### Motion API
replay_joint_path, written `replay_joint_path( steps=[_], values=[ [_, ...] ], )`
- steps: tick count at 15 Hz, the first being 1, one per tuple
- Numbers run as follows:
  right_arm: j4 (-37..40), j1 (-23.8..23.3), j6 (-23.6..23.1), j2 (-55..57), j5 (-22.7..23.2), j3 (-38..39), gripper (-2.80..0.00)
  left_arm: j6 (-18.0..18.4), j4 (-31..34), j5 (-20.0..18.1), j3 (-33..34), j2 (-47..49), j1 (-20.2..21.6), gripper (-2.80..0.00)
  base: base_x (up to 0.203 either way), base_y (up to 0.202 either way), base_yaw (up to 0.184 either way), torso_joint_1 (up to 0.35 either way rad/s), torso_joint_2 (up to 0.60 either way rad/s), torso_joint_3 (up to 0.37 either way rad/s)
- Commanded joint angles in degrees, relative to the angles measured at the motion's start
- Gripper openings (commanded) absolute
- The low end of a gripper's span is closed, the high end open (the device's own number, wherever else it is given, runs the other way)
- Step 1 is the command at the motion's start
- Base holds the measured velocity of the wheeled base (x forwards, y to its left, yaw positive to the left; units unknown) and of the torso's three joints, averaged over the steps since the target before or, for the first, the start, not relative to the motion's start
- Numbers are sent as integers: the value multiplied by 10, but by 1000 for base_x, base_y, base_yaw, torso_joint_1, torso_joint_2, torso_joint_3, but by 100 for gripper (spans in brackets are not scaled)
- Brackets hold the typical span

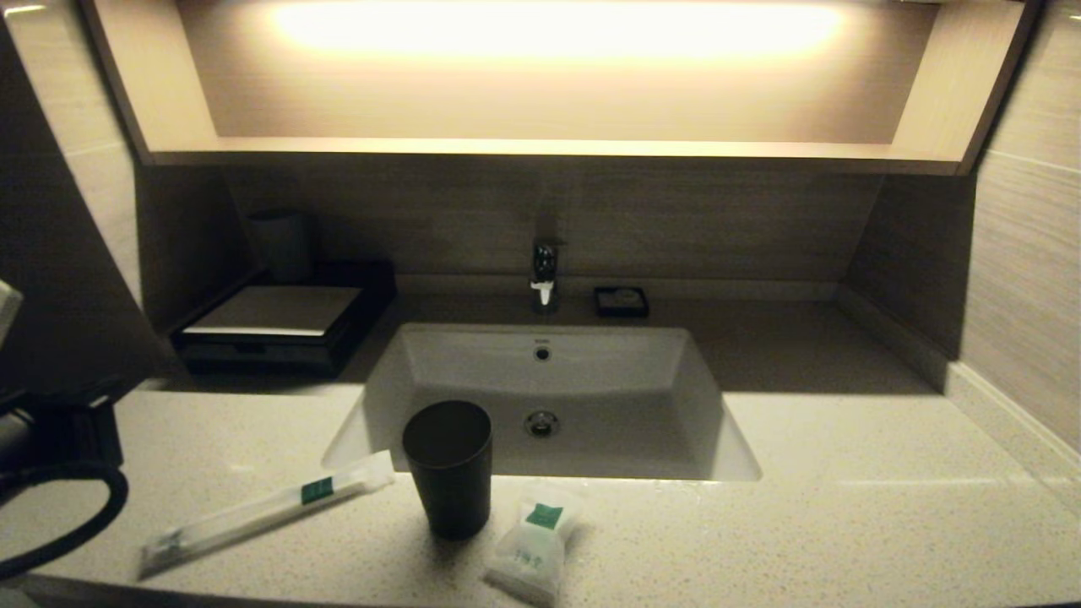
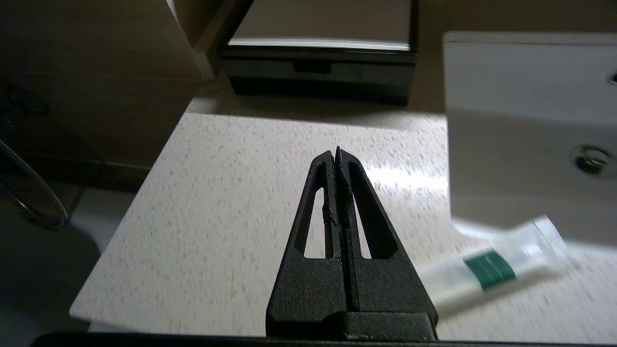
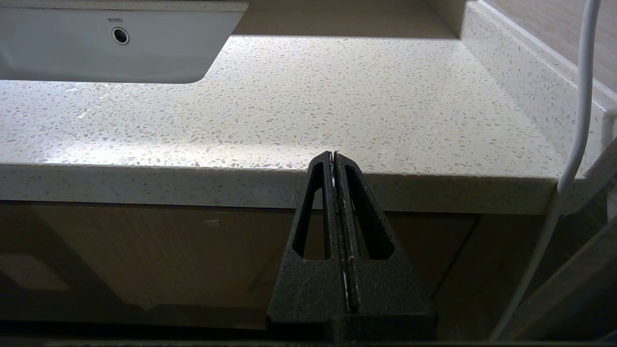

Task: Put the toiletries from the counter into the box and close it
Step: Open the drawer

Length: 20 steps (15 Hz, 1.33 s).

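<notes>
A long thin packet [image 1: 262,509] with a green label lies on the counter [image 1: 844,523] at the front left; its end [image 2: 491,270] shows in the left wrist view. A small white pouch [image 1: 532,545] with a green label lies near the front edge, right of a dark tumbler. The black box [image 1: 274,325] with a pale top stands at the back left, its front drawer [image 2: 313,72] pushed in. My left gripper [image 2: 337,150] is shut and empty above the counter's left part, short of the box. My right gripper [image 3: 333,154] is shut, above and before the counter's front edge.
A dark tumbler cup [image 1: 448,466] stands between the two packets by the white basin [image 1: 549,371]. A tap [image 1: 544,274] and a small black square dish [image 1: 621,301] sit behind the basin. A second dark cup [image 1: 283,243] stands behind the box. A white cable [image 3: 576,120] hangs near the right gripper.
</notes>
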Motion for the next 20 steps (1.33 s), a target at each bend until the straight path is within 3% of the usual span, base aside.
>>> replay_joint_path(
  steps=[1,6,12,20],
  values=[
    [0,0,0,0,0,1,-280,-1,-5,8,-26,56,0,-280,0,0,0,0,0,0],
    [0,0,0,0,0,1,-280,-9,-6,46,-80,123,1,-280,0,0,0,0,0,0],
    [0,0,0,0,0,1,-280,-23,-45,50,-99,190,4,-280,0,0,0,0,0,0],
    [0,0,0,0,0,1,-280,-20,-139,48,-122,302,61,-280,0,0,0,0,0,0]
  ],
)
